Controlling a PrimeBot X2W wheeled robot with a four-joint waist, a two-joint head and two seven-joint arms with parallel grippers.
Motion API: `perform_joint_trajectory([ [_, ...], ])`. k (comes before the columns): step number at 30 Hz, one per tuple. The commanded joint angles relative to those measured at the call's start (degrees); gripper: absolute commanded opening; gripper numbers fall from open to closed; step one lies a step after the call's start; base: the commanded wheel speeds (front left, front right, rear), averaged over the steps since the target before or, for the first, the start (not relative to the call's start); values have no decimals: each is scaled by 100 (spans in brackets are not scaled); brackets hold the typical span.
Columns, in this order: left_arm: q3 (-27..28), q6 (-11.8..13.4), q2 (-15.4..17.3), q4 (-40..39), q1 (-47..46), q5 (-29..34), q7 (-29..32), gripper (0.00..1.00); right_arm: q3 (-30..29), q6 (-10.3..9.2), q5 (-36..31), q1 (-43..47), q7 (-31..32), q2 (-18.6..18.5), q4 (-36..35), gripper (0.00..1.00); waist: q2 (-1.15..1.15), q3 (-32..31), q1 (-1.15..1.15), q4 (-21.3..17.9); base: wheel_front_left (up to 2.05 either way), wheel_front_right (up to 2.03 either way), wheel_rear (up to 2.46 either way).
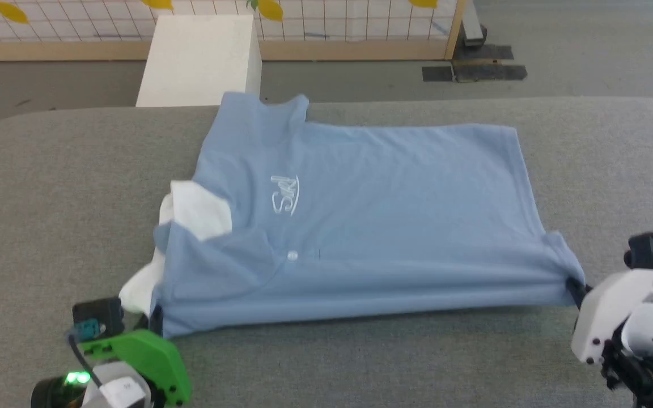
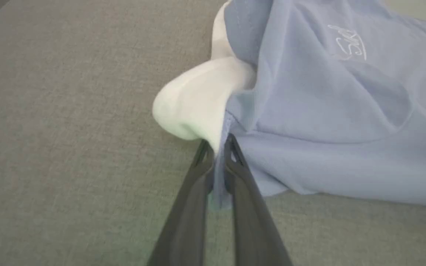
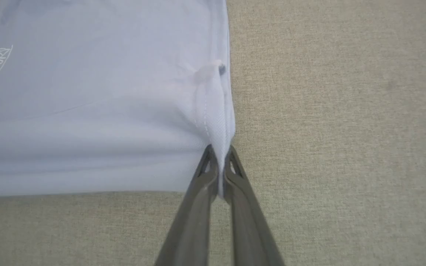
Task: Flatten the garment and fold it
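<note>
Grey woven fabric covers the worktop [image 1: 49, 226]; a white block [image 1: 199, 59] and a gridded panel [image 1: 332, 22] stand beyond its far edge. The light blue shirt [image 1: 360, 226] lies on the worktop, spread mostly flat, with its near edge running straight from the left end effector [image 1: 153, 318] to the right end effector [image 1: 576, 289].

Left end effector: closed on the shirt's near corner, with blue cloth pinched between the fingers [image 2: 242, 177]. The white collar [image 2: 194, 103] bulges out just beyond the fingertips, on their left.

Right end effector: closed on the opposite near corner, gripping the stitched hem.

The white logo [image 1: 285, 195] and one button [image 1: 292, 256] face up, ahead of the left end effector and to its right.
</note>
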Motion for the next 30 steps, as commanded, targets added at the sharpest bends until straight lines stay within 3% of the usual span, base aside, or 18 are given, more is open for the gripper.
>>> perform_joint_trajectory([
  [1, 48, 138, 168, -142, 247, 31, 123, 0, -74, -10, 37, 175, 32, -13, -142, 0, 0, -113, 0, 60, 0, 0, 0],
  [6, 72, 504, 401, -946, 954, -57, 640, 0, -193, -10, 174, 698, 400, -13, -510, 0, 0, -111, 0, 96, 0, 0, 0],
  [10, 51, 659, 487, -1363, 1246, -95, 872, 0, -321, -10, 296, 1031, 721, -13, -612, 0, 0, -64, 0, 140, 0, 0, 0],
  [15, -54, 564, 360, -1199, 1227, -137, 791, 0, -427, -10, 315, 1269, 709, -13, -246, 0, 0, 8, 0, 164, 0, 0, 0],
  [21, -167, 303, 93, -650, 1040, -237, 530, 0, -274, -10, 377, 1289, 131, -13, 242, 0, 0, 50, 0, 94, 0, 0, 0],
  [22, -155, 285, 50, -596, 1023, -261, 477, 15, -255, -10, 416, 1280, 3, -13, 278, 13, 0, 43, 0, 81, 0, 0, 0],
  [23, -146, 267, 14, -536, 1013, -281, 425, 76, -222, -10, 482, 1276, -135, -13, 322, 45, 0, 31, 0, 66, 0, 0, 0],
  [24, -144, 256, 0, -494, 1013, -290, 397, 100, -202, -10, 522, 1277, -235, -13, 351, 100, 0, 16, 0, 51, 0, 0, 0],
  [30, 29, 229, 0, -602, 1041, -358, 134, 100, -136, -10, 596, 1334, -944, -13, 196, 100, 0, -97, 0, 11, 0, 0, 0],
])
